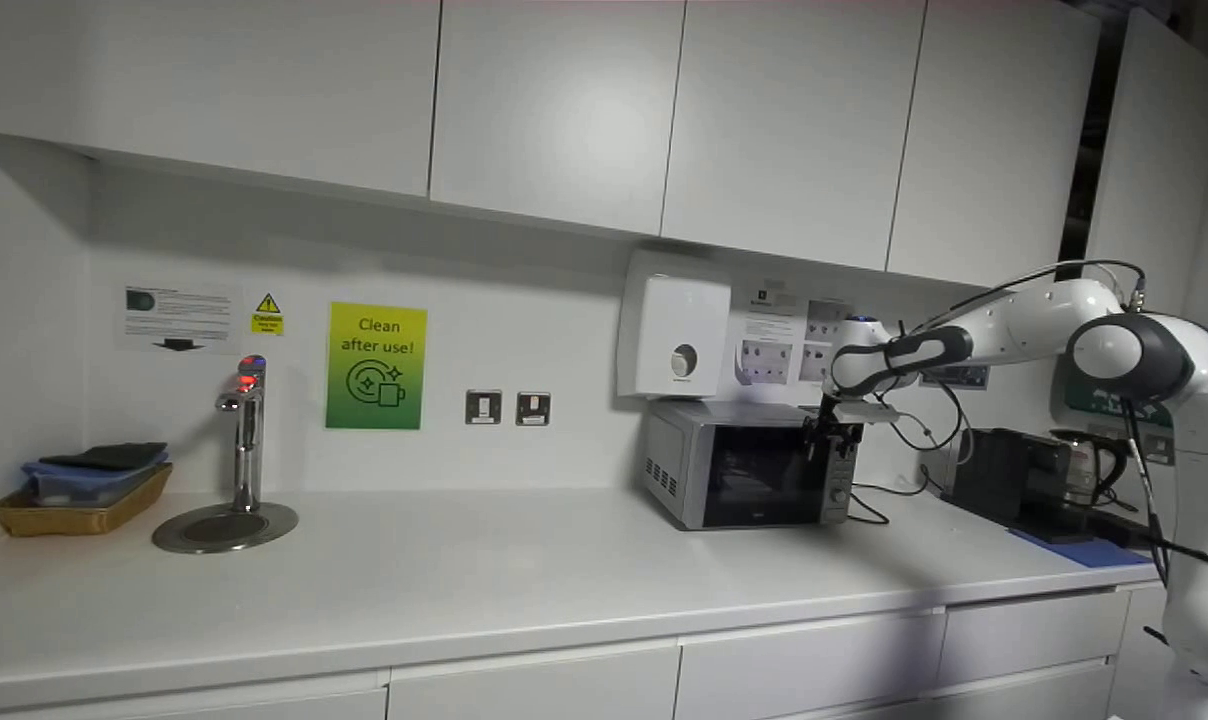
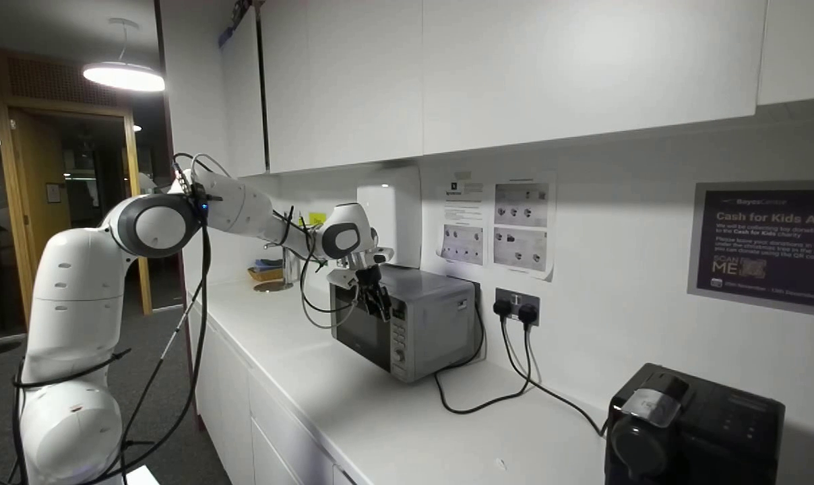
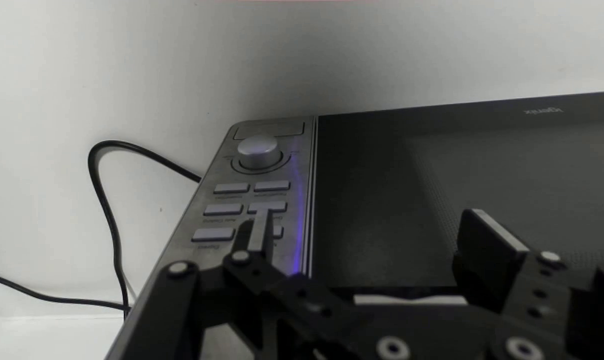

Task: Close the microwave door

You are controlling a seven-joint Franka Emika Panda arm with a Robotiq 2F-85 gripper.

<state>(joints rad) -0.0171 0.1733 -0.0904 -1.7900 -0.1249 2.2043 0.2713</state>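
Apparently the microwave door is sitting flush, left of the control panel on the microwave. Your gripper is hanging before their seam, fingers spread and holding nothing; if confirming closure, you should be pressing the door's right edge squarely, avoiding the buttons.

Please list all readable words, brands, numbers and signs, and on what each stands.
"Clean after use!": green poster
"Caution", warning triangle: yellow sign
"igenix", upside down: microwave door
"Auto Cooking", upside down: control panel
"Express": same panel
"BayesCentre": dark poster
"Cash for Kids App", cut off: same poster
"SCAN ME": same poster
Numbers, white notices and other writing are too small or blurred.
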